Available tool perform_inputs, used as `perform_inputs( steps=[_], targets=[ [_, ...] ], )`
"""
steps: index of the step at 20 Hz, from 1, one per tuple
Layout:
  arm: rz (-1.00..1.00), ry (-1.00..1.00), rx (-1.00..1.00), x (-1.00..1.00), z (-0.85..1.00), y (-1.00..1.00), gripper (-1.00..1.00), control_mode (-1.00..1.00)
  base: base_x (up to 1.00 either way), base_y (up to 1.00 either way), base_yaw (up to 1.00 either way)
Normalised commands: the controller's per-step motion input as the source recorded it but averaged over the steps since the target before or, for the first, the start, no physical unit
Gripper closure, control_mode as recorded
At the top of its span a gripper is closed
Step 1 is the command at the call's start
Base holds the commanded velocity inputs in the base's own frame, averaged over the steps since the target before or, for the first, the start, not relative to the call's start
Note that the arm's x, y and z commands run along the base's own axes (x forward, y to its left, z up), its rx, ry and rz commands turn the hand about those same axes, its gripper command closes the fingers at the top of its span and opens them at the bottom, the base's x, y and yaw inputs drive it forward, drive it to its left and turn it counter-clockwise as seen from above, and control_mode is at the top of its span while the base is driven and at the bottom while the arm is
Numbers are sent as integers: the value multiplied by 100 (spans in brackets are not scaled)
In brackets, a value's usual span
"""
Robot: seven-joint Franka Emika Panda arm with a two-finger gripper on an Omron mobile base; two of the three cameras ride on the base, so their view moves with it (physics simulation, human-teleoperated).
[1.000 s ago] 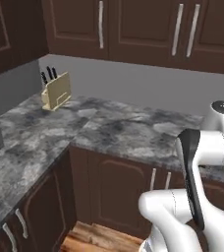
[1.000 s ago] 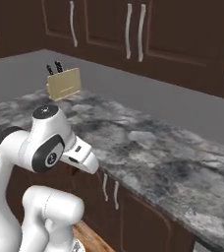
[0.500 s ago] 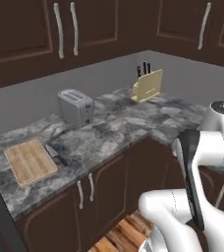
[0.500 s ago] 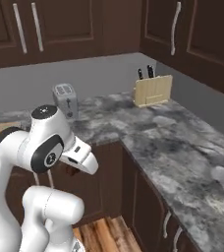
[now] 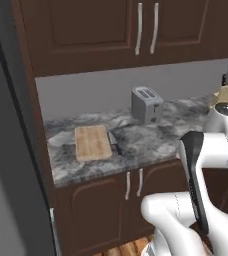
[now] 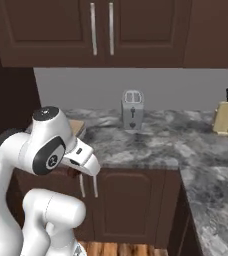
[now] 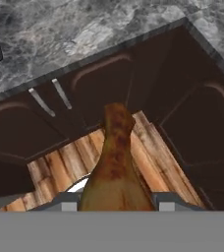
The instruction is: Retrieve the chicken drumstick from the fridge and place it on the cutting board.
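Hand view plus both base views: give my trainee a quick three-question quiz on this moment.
1. True or false: the two-finger gripper is shut on the brownish-tan chicken drumstick.
2. What lies on the marbled grey counter left of the silver toaster? A) light tan wooden cutting board B) green bowl C) red kettle
3. Fill in: the drumstick hangs over a ___ floor.

Key: 1 true; 2 A; 3 wooden

Glossy white rounded arm (image 6: 21, 165), dark grey joint caps, black strip along one link
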Motion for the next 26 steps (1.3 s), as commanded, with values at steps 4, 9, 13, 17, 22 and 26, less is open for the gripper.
perform_inputs(
  steps=[4, 9, 13, 17, 22, 26],
  targets=[
    [0, 0, 0, 0, 0, 0, 100, 100, 37, 1, 63],
    [0, 0, 0, 0, 0, 0, 100, 100, 35, 7, 64],
    [0, 0, 0, 0, 0, 0, 100, 100, 29, -9, 36],
    [0, 0, 0, 0, 0, 0, 100, 100, 70, -2, 27],
    [0, 0, 0, 0, 0, 0, 100, 100, 41, 0, 22],
    [0, 0, 0, 0, 0, 0, 100, 100, 16, 2, 14]
  ],
)
